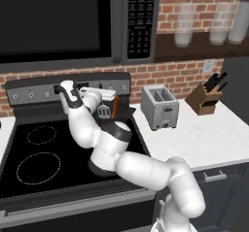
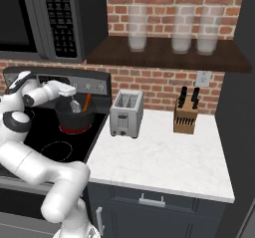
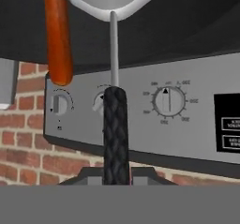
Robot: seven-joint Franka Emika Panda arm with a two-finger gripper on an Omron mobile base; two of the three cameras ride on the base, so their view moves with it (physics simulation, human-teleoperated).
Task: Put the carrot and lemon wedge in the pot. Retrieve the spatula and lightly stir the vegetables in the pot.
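**Claw holds the spatula over the pot, stirring at hand**

Claw (image 2: 69,93) is clamped on the black handle of the spatula (image 1: 103,111), and the slotted silver head hangs down at the mouth of the pot (image 2: 74,118). In the hand view the handle runs straight up from between the fingertips toward the head, with the stove's knob panel behind it.

Going from big to small: the stove (image 1: 29,177) carries the squat black pot on its rear right burner, close under the control panel, with the white bench (image 2: 159,157) beside it holding a toaster (image 2: 126,113) and a knife block (image 2: 185,116). Red glows at the pot's base. The carrot (image 2: 87,101) leans upright inside the pot, its upper end poking above the rim just beside the spatula head. The lemon wedge I cannot make out; it may lie hidden below the rim.

My reading is that loading is done and the stirring step is in hand. The next move calls for lowering the head into the pot and sweeping it gently, without knocking the leaning carrot out over the rim.
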